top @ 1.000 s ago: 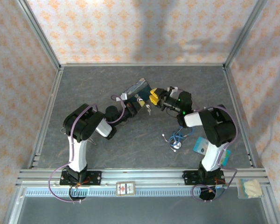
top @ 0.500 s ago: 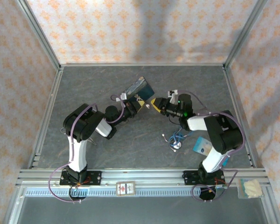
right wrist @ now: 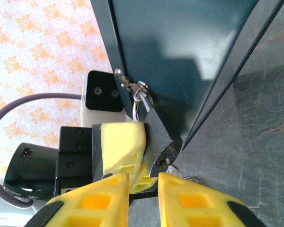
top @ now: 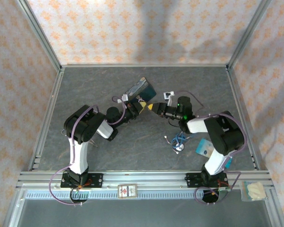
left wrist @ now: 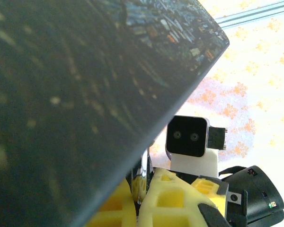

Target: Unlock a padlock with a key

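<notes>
The padlock [right wrist: 157, 135] has a dark body, and its thin shackle [right wrist: 138, 103] is hooked through the hasp of the painted box [right wrist: 180, 56]. My left gripper [top: 138, 108] is shut on the padlock's shackle; one of its yellow fingers [right wrist: 120, 142] presses the body's side. In the left wrist view the shackle [left wrist: 143, 174] stands between my left gripper's own fingertips [left wrist: 141, 191]. The small silvery key [right wrist: 173, 169] sits at the keyhole on the padlock's underside. My right gripper [right wrist: 143, 189] is just below it, jaws a little apart, the key at the tip of its right finger [right wrist: 189, 194].
The box [top: 138, 89] lies tilted mid-table behind both grippers. A blue coiled cord with a metal disc [top: 179, 142] and a blue-and-white packet [top: 206, 147] lie near the right arm. A small card [top: 128, 190] and a pale bag [top: 254, 190] sit by the front rail.
My right gripper has come down and to the left, up to the padlock, and its jaws have narrowed. The left gripper has stayed shut on the padlock.
</notes>
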`<state>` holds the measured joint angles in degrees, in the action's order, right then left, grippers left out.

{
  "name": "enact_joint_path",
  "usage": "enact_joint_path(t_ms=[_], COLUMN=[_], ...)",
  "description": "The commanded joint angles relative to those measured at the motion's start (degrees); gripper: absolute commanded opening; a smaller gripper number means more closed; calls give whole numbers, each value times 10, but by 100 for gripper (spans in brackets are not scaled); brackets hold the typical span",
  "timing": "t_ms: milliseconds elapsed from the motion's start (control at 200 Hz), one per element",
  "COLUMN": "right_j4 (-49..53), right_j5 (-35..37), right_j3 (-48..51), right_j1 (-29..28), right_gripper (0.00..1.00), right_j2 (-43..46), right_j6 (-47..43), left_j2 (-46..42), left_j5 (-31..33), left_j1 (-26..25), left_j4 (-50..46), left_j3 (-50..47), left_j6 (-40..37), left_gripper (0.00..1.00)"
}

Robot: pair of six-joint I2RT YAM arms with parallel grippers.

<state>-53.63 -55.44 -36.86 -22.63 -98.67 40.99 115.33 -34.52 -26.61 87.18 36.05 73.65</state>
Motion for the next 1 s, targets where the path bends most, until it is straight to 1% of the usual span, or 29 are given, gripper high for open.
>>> enact_joint_path(t_ms=[0,75,140,350,450,766,996], right_j4=[-9,-7,-7,57,77,-8,-43], right_j5=[1,14,25,73,76,35,15], right_j3=[-10,-5,0,6,3,1,7], right_j1=[-2,-1,-1,7,7,1,-1], right_gripper=[25,31,32,31,30,26,19], right_j2=[-10,-8,-2,47,50,3,-10], right_j6=[-29,-34,-36,-77,-91,-45,-22], left_j2=[-19,-19,-21,-25,-24,-28,-26], left_j5=[-14,-16,-16,-14,-16,-16,-15], left_j1=[2,2,2,2,2,1,-1], left_j4=[38,41,40,33,35,32,32], left_j3=[7,7,5,-1,0,2,4], left_j6=[13,16,15,10,11,11,11], left_gripper=[0,0,0,0,0,0,0])
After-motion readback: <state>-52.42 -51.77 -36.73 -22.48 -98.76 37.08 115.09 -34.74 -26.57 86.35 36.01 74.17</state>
